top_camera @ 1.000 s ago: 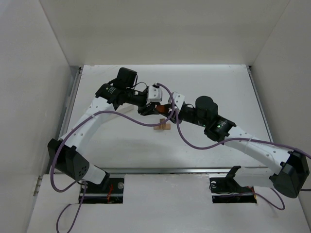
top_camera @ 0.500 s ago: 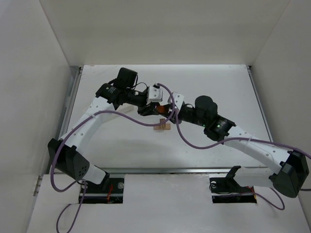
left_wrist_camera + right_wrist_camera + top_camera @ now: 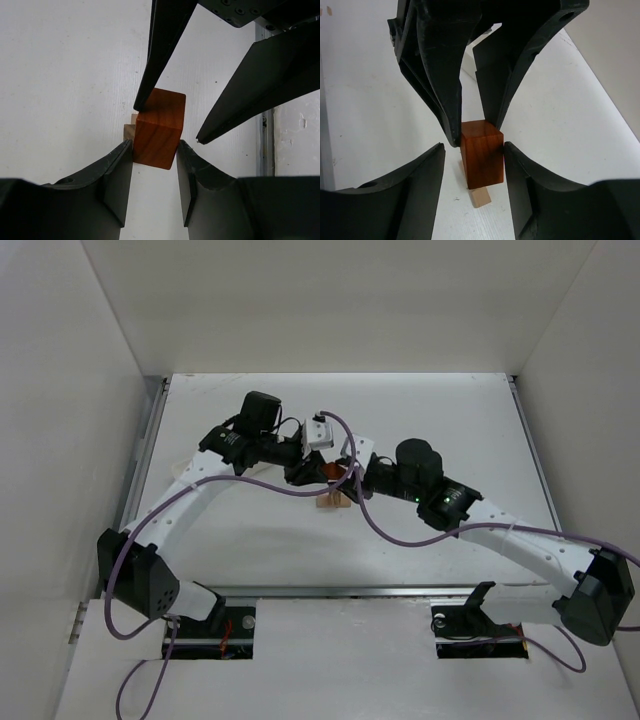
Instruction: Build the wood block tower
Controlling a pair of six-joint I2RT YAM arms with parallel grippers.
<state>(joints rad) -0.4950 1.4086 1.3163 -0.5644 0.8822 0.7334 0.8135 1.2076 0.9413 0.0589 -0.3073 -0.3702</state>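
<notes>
Reddish-brown wooden block (image 3: 157,127) is grasped by left pincer (image 3: 155,146) above pale tan wooden bar (image 3: 480,196) (grip hidden from overhead); right pincer (image 3: 473,146) stands released.

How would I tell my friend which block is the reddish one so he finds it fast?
Look at the middle of the white table, where the left gripper and right gripper meet tip to tip. Between them is the reddish-brown block, held in the air above the pale tan blocks. It is the only dark red piece there.

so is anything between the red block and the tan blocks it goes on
Nothing visible. The red block is directly over the tan blocks, clamped by the left gripper; the right gripper flanks it, open.
</notes>
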